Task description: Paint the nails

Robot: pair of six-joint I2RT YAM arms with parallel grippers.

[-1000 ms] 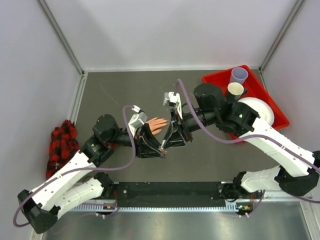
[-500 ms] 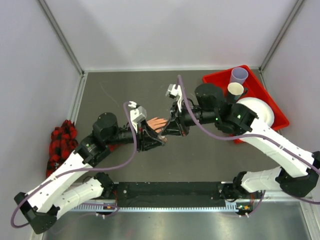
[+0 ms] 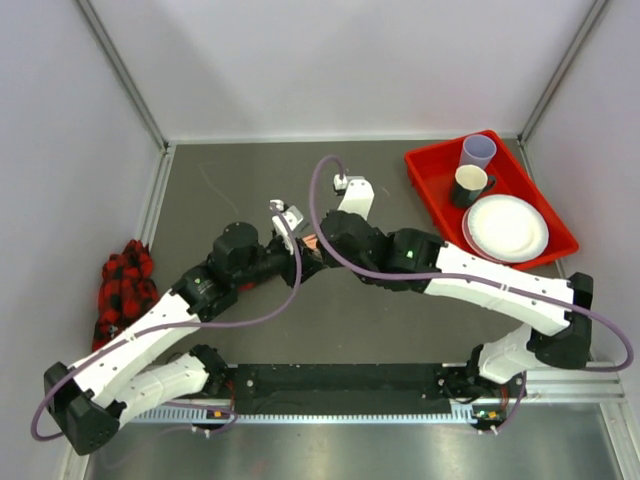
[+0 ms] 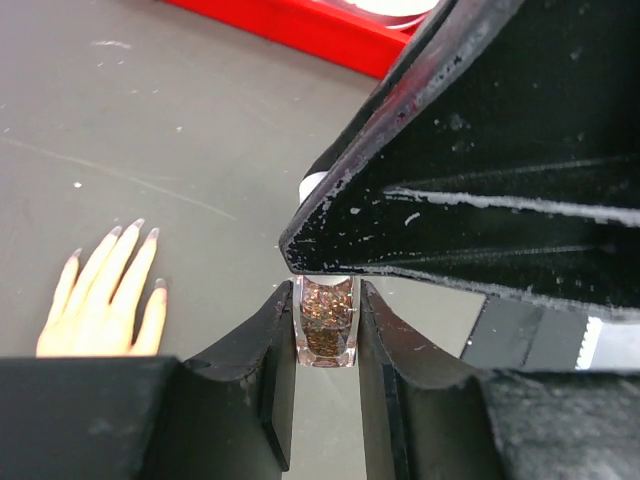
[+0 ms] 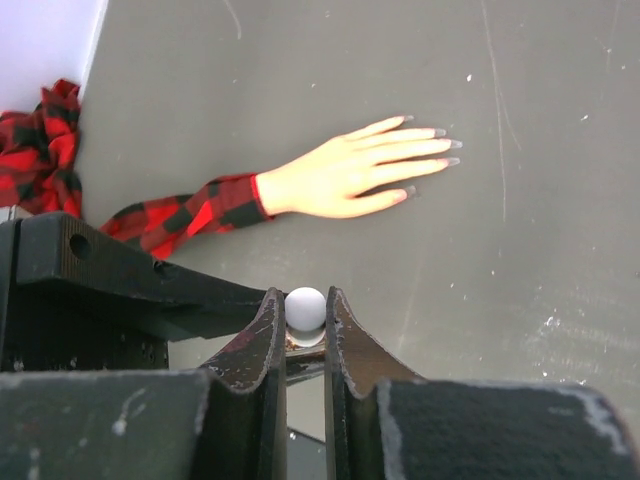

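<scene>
— Where the two arms meet over the middle of the worktop [image 3: 250, 180], what is held?

— A small polish bottle [image 4: 325, 322], filled with brown glitter, is clamped between the left fingers [image 4: 278, 330], which are closed tight on its glass sides. A round white cap [image 5: 305, 308] is pinched by the right fingers [image 5: 262, 330], which are drawn in to a narrow gap directly above that bottle. Whether the cap is unscrewed cannot be told.

— And where are the nails found?

— The nails [image 5: 455, 145] are seen at the tips of the mannequin hand [image 5: 340, 175], which is laid flat on the worktop just beyond both grips and is touched by neither. Its plaid sleeve [image 5: 190, 215] is stretched back towards the left wall. A red tray [image 3: 512, 172] is set at the far right, well apart, with a cup [image 3: 478, 150], a mug [image 3: 468, 184] and a plate [image 3: 505, 228] in it.
</scene>
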